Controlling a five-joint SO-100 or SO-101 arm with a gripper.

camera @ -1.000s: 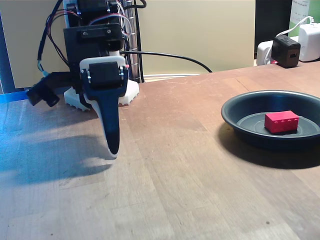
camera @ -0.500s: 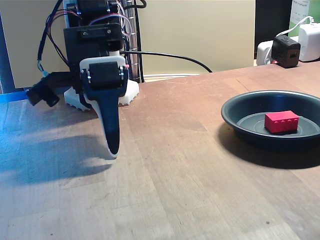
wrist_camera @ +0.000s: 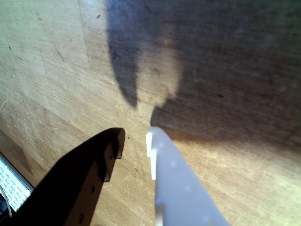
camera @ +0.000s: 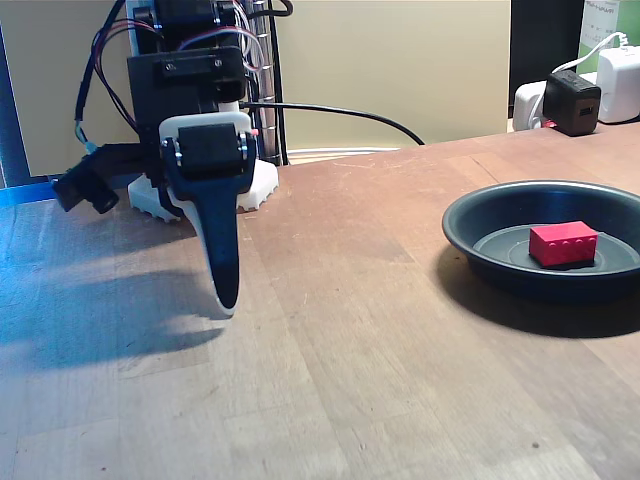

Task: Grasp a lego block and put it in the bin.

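The red lego block (camera: 563, 243) lies flat on the bottom of the bin (camera: 488, 240), a shallow round dark pan at the right of the fixed view. My gripper (camera: 225, 308) hangs far to the left of the pan, pointing down with its tips just above the wooden table. In the wrist view the gripper (wrist_camera: 135, 136) shows a black finger (wrist_camera: 84, 183) and a white finger (wrist_camera: 181, 188) with only a narrow slit of bare wood between the tips. Nothing is held between them.
The arm's white base (camera: 262, 185) and its cables stand at the back left. A black charger (camera: 572, 100) and a white adapter (camera: 620, 85) sit at the back right behind the pan. Bare wood stretches between gripper and pan.
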